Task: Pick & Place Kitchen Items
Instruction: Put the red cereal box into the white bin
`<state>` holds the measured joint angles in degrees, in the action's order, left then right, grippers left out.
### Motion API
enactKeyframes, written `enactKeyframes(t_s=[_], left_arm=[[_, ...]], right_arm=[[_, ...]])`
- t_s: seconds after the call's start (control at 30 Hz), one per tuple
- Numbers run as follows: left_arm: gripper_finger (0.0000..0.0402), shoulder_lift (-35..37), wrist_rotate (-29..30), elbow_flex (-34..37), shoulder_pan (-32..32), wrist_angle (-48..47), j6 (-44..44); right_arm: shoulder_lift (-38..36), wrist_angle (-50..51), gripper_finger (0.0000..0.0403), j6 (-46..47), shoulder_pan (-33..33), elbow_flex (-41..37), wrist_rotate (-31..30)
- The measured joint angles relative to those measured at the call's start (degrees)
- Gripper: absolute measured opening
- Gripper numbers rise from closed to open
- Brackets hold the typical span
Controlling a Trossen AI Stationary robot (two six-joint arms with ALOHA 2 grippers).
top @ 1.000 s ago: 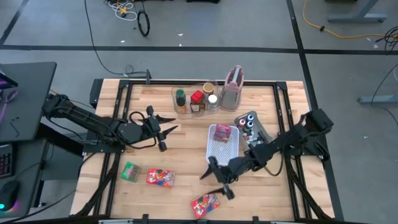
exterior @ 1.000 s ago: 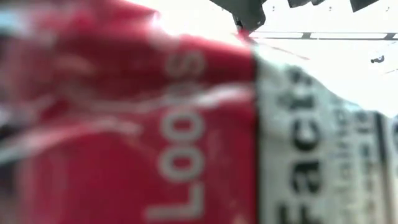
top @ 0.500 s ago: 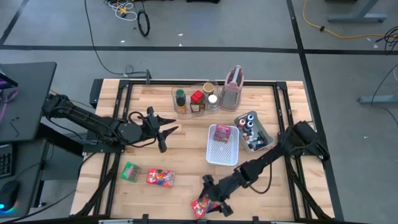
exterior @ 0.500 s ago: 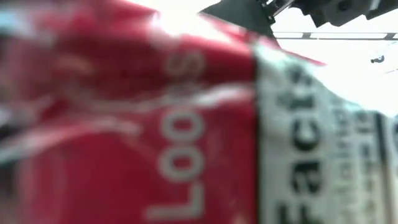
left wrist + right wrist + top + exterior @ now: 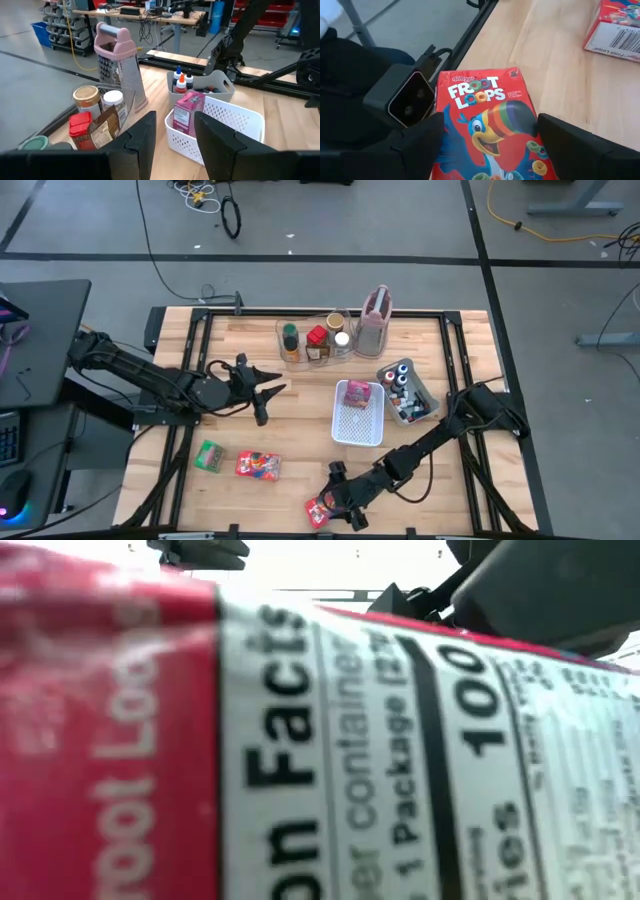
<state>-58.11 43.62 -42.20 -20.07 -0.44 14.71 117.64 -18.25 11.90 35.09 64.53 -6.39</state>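
A red Froot Loops box (image 5: 490,130) lies flat at the table's near edge (image 5: 320,510), right in front of the low camera, and fills the low view (image 5: 300,740). My right gripper (image 5: 490,120) is open and low over it (image 5: 335,498), one finger at each long side. My left gripper (image 5: 268,392) hovers open over the left middle of the table with nothing between its fingers (image 5: 175,120). A second red box (image 5: 258,466) and a green packet (image 5: 209,455) lie flat at the near left. My right gripper slants down from the table's far right, its open fingers (image 5: 420,145) lying along the box's two long sides (image 5: 440,150). The box lies flat on the table, its printed front up. I cannot tell whether the fingers touch it.
A white mesh basket (image 5: 358,412) holds a pink packet (image 5: 187,112). Behind it are a clear bin of spice jars (image 5: 315,340), a pink-handled grater (image 5: 375,320) and a grey tray of small bottles (image 5: 405,390). The low camera's housing (image 5: 405,97) sits beside the box.
My right gripper has gone toward the table's near edge and down, from beside the basket to the red box. The box has shifted in front of the low camera, so that its white nutrition panel now shows more.
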Motion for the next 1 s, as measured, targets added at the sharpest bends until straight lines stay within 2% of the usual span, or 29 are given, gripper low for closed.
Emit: enactKeyframes(t_s=[0.43,0.67,1.0], left_arm=[[0.0142,0.0,-5.0,0.0,0.0,-3.1,3.8],[0.0142,0.0,-10.2,0.0,0.0,-2.5,0.5],[0.0142,0.0,-10.5,0.0,0.0,-2.6,-7.4]], right_arm=[[-0.1,0.0,0.0332,-1.8,-0.2,3.1,-3.1],[-0.1,0.0,0.0332,-2.1,-0.2,3.1,-3.2],[-0.1,1.3,0.0332,0.7,-0.3,3.2,-8.2]])
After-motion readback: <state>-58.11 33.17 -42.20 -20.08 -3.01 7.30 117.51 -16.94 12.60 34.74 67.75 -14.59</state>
